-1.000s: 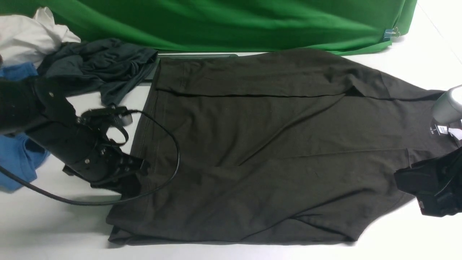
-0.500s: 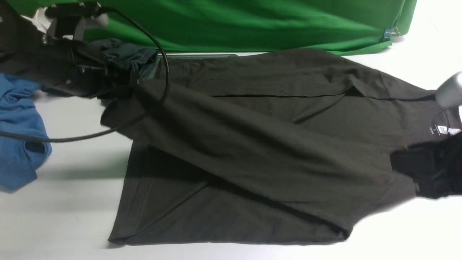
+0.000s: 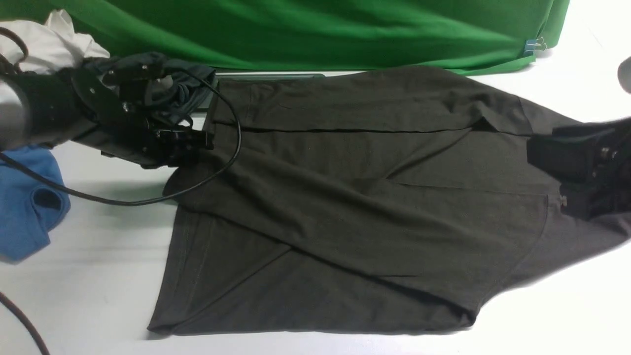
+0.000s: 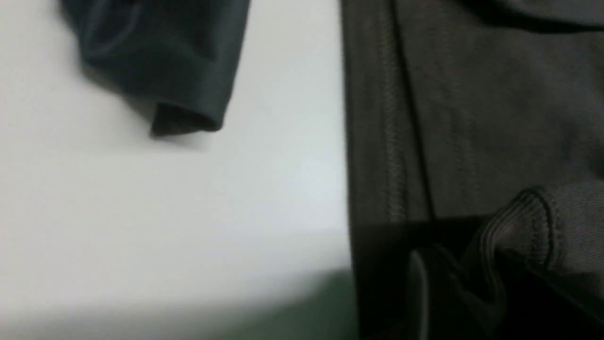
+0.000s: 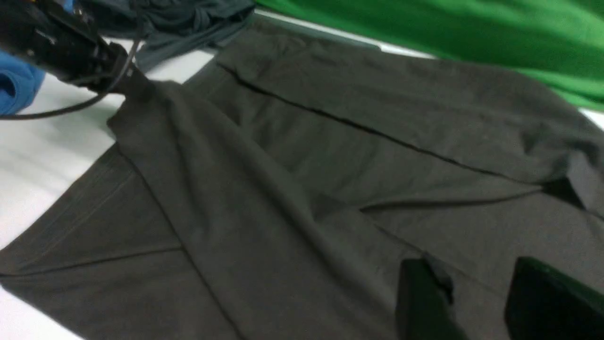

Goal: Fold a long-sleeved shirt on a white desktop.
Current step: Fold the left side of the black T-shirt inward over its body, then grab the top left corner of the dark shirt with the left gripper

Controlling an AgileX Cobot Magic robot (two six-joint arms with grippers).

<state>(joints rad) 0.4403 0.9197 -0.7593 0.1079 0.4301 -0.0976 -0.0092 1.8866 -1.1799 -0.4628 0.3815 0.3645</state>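
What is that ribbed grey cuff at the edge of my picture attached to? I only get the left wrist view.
Observer: That cuff ends a sleeve lying slantwise across the body of the long-sleeved shirt.
Visitor: Where is the other claw?
Observer: The right claw is at the shirt's opposite end, on the robot's right.
Visitor: Any other clothes around?
Observer: A bright blue garment lies on the white desktop, on the robot's left.
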